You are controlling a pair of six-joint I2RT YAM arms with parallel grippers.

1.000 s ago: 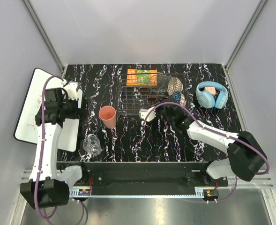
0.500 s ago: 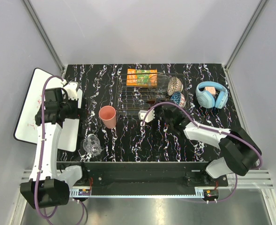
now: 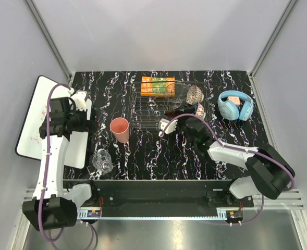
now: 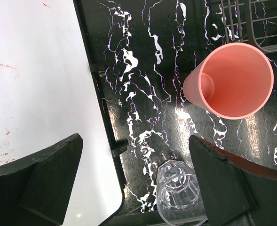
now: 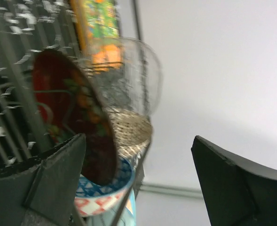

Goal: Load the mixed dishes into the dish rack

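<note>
1. Left gripper: wide, empty, above board's right edge, left of pink cup.
2. Right gripper: wide, nothing held, at right end of rack.
3. On edge in rack: red bowl, clear bowl, beige bowl, blue bowl.
4. Pink cup: upright on table, just left of rack.
5. Glass cup: near table's near-left corner.

On the table:
- dish rack, centre rear.
- box, at the rack's far left edge; in it or behind it cannot be told.
- four bowls, on edge in the rack's right end.
- headphones, right of the rack, apart.
- cup, just left of the rack's near corner.
- glass cup, nearer, left of the cup.
- board, at the table's left edge.
</note>
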